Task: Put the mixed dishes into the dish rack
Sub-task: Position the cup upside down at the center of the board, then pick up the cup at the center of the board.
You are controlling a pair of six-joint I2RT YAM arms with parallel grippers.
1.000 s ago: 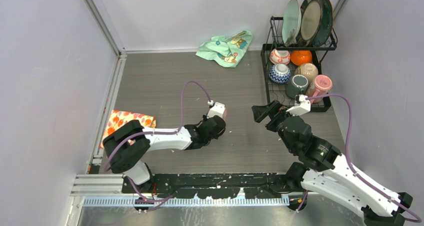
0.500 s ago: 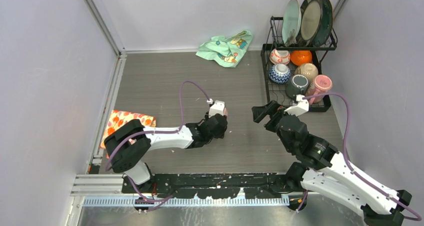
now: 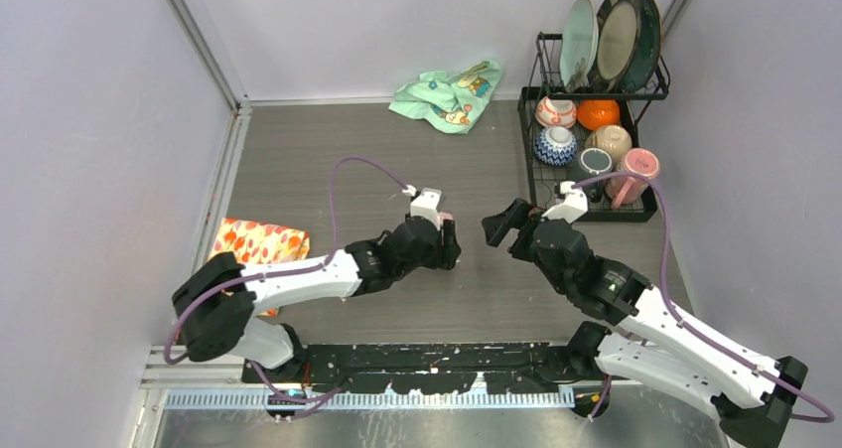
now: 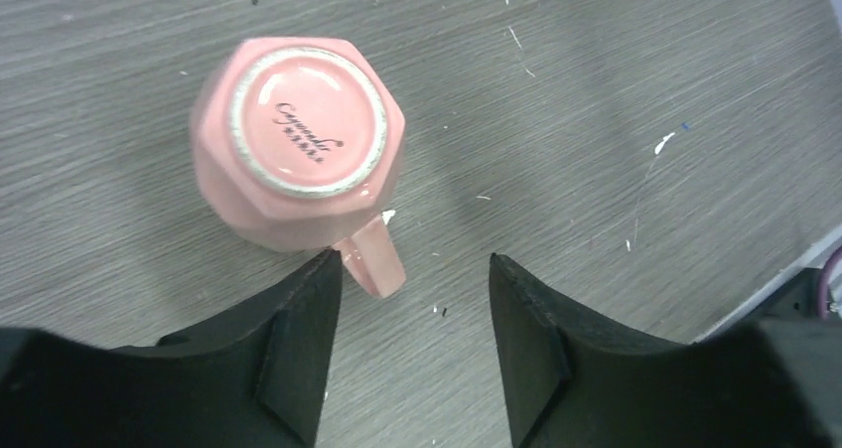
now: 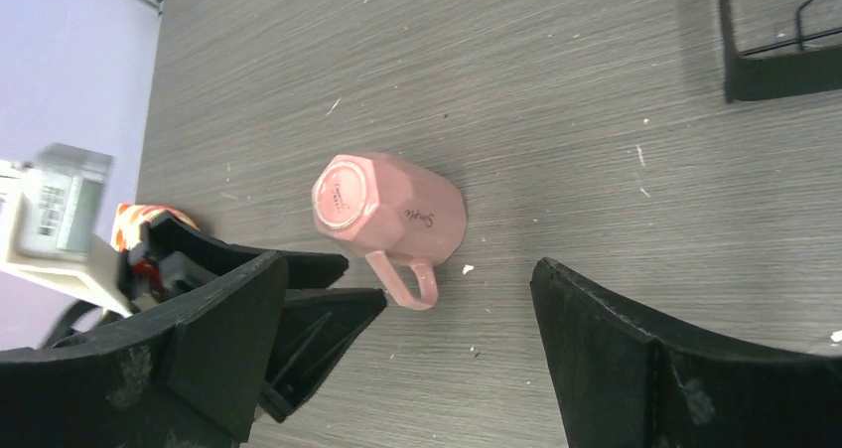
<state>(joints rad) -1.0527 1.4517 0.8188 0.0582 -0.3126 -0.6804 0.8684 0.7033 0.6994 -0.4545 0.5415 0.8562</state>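
resting upside down on the counter (image 3: 328, 160), the pink cup (image 4: 298, 140) is found between the two tools, well apart from the dish rack (image 3: 526, 150). the left tool (image 4: 414, 264) is held open with nothing gripped, the cup's handle lying between its jaws, close to one. the right tool (image 5: 409, 262) is spread wide and empty, faced toward the cup. a slip is judged possible if the glazed, faceted wall is pinched off-centre, so that the cup is twisted or tipped. a collision could be caused if both tools are closed in together.
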